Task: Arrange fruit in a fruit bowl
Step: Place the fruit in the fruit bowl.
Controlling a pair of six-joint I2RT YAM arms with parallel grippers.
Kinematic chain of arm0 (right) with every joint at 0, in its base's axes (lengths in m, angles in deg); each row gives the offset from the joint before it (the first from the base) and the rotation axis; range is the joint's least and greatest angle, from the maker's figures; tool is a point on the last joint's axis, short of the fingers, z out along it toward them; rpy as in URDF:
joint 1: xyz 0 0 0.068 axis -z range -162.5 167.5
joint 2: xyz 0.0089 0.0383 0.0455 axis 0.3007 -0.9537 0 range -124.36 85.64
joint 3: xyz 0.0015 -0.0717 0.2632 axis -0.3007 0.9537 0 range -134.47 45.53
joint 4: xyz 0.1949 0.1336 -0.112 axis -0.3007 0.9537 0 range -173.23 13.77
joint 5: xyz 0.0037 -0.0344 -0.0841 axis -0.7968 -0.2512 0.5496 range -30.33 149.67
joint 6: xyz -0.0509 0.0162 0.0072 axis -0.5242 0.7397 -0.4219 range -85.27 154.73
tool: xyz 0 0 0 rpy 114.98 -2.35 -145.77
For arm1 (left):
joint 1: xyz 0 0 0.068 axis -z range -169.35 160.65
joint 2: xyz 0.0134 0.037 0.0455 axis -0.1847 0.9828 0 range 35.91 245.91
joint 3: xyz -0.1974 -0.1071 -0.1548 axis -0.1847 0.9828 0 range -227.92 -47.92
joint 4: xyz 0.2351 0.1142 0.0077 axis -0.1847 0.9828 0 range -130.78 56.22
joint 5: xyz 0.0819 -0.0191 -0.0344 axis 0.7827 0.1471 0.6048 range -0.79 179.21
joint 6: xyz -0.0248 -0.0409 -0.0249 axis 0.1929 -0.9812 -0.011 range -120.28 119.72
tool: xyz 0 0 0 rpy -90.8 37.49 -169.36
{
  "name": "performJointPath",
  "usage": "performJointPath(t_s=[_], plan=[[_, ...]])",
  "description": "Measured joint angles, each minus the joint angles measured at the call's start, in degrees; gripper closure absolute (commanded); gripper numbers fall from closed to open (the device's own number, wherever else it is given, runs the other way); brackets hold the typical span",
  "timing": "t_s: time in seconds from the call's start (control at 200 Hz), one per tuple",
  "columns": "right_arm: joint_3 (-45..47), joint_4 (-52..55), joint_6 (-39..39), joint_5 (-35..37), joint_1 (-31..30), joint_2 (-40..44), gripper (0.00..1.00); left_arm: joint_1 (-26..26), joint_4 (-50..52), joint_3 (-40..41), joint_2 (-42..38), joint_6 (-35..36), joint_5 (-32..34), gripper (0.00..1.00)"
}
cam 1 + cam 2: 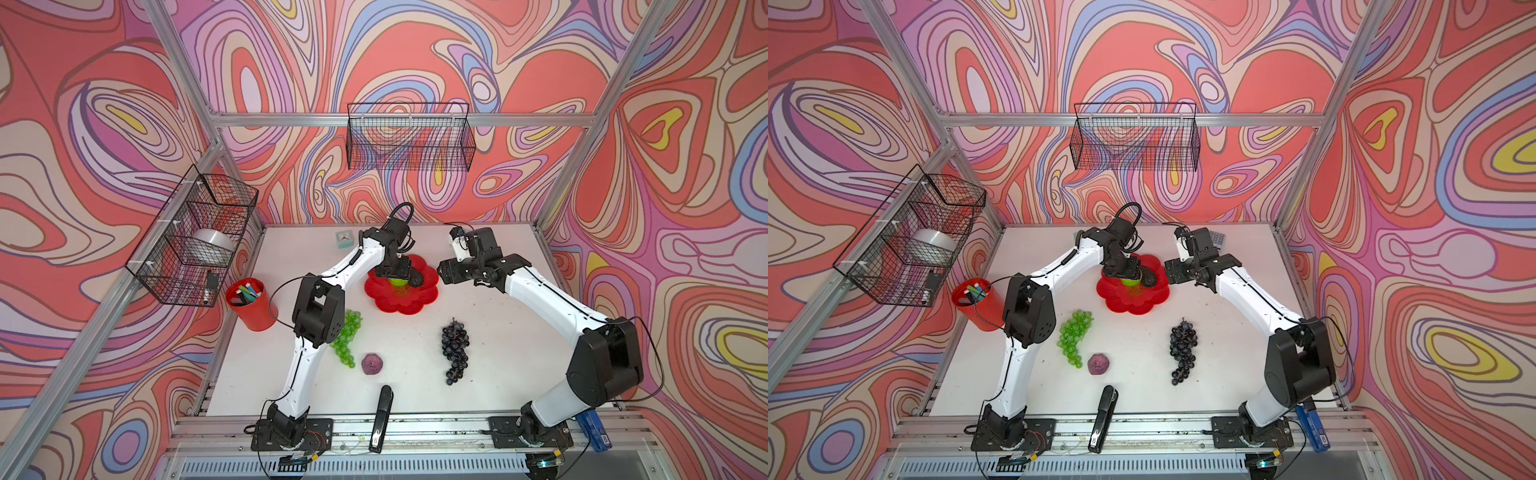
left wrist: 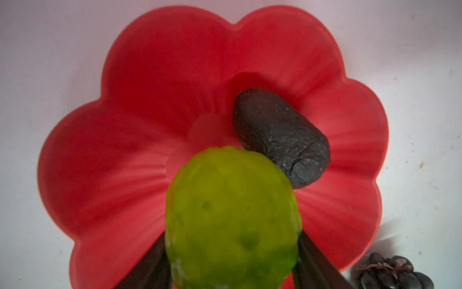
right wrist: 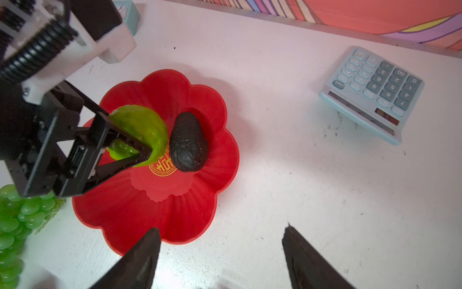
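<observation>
Overhead, in both top views, the fruit bowl [image 1: 411, 305] sat at about twelve o'clock from the middle of the table [image 1: 498, 353], with the left tool [image 1: 400, 280] poised over it and pinching the green bumpy ball [image 1: 397, 283]. The blackish avocado [image 1: 417, 280] lay inside the bowl at the ball's three o'clock. Outside the bowl, on the table, the green grape bunch [image 1: 348, 337] lay at its seven o'clock, the small purple fruit [image 1: 371, 364] near six and the dark grape bunch [image 1: 455, 349] at five. From the left wrist, the ball filled the gap between both fingers [image 2: 315, 262], gripped over the bowl's centre and just beside the avocado; whether the two touched I could not tell. From the right wrist, the right tool [image 3: 222, 232] stood spread and empty above the table, just beside the bowl's rim. The dish looked shallow and glossy, so in my judgement a ball let go from any height could roll, knock the avocado toward a petal edge, or run off altogether. The two arms were near each other, so a careless sweep by either might clip the other or shove the bowl.
</observation>
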Motion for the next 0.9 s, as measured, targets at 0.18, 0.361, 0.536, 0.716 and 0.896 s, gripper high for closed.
performJointPath(t_s=[0.18, 0.361, 0.536, 0.716, 0.896], plan=[[0.0, 0.44, -0.15, 0.0, -0.02, 0.0, 0.2, -0.55, -0.22, -1.01, 1.84, -0.61, 1.77, 0.59], [0.0, 0.98, -0.17, -0.02, -0.02, 0.0, 0.2, -0.85, -0.26, -1.38, 3.32, -0.79, 1.77, 0.57], [0.0, 1.05, -0.15, -0.13, -0.02, 0.0, 0.21, -0.85, -0.76, -1.36, 3.34, -0.81, 1.14, 0.48], [0.0, 1.66, -0.11, -0.52, 0.0, 0.0, 0.21, -0.85, -1.11, -1.38, 3.5, -0.83, 0.17, 0.43], [0.0, 2.78, -0.07, -0.48, -0.02, 0.37, 0.19, -0.85, -1.11, -3.45, 5.7, -0.85, -0.24, 0.41]])
